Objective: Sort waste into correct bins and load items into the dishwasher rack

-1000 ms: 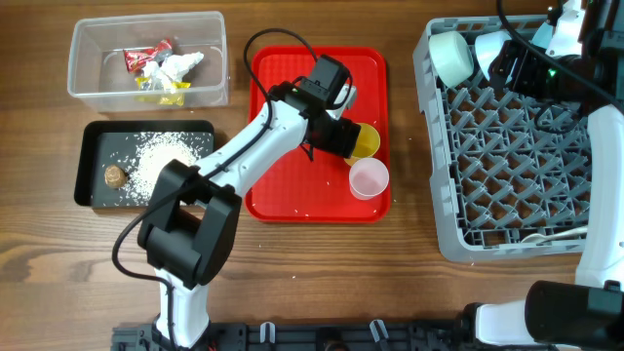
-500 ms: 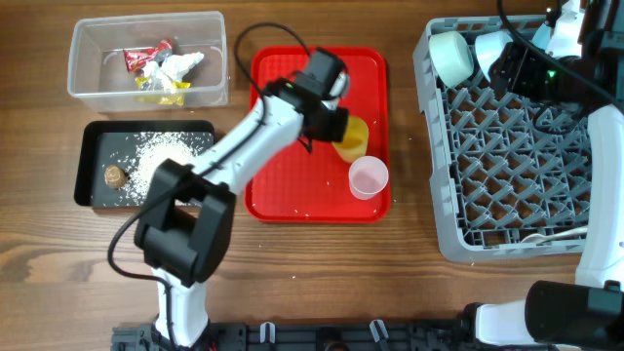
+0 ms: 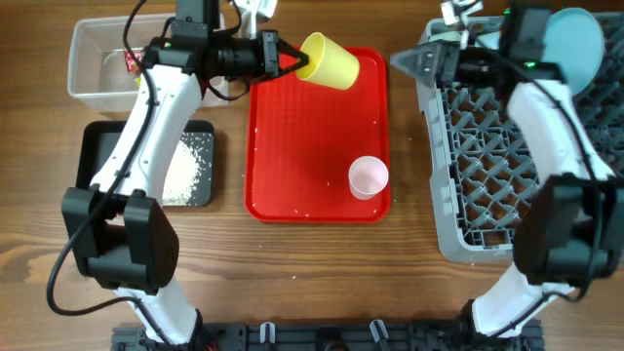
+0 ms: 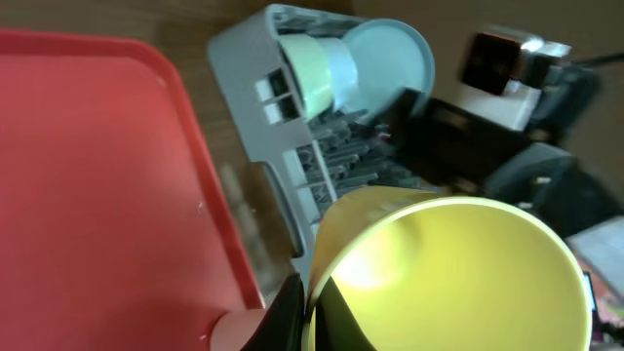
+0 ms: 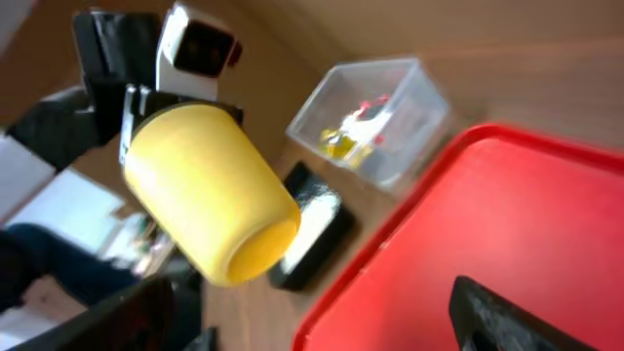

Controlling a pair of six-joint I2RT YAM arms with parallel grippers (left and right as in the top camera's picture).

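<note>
My left gripper (image 3: 291,60) is shut on the rim of the yellow cup (image 3: 330,60) and holds it tilted in the air above the back of the red tray (image 3: 292,146). In the left wrist view one black finger sits inside the yellow cup (image 4: 458,273) and one outside. My right gripper (image 3: 408,60) stands open just right of the cup, with nothing between its fingers (image 5: 497,317). The pink cup (image 3: 369,176) stands on the tray. A light-blue plate (image 3: 570,44) and a bowl (image 4: 312,68) stand in the grey dishwasher rack (image 3: 507,156).
The clear tub (image 5: 375,127) at the back left holds wrappers and tissue. The black tray (image 3: 190,161) in front of it holds rice and is partly hidden by my left arm. Bare wooden table lies along the front.
My left gripper closed on the yellow cup and lifted it off the red tray toward the back. My right arm swung left from the rack's back corner to face the cup.
</note>
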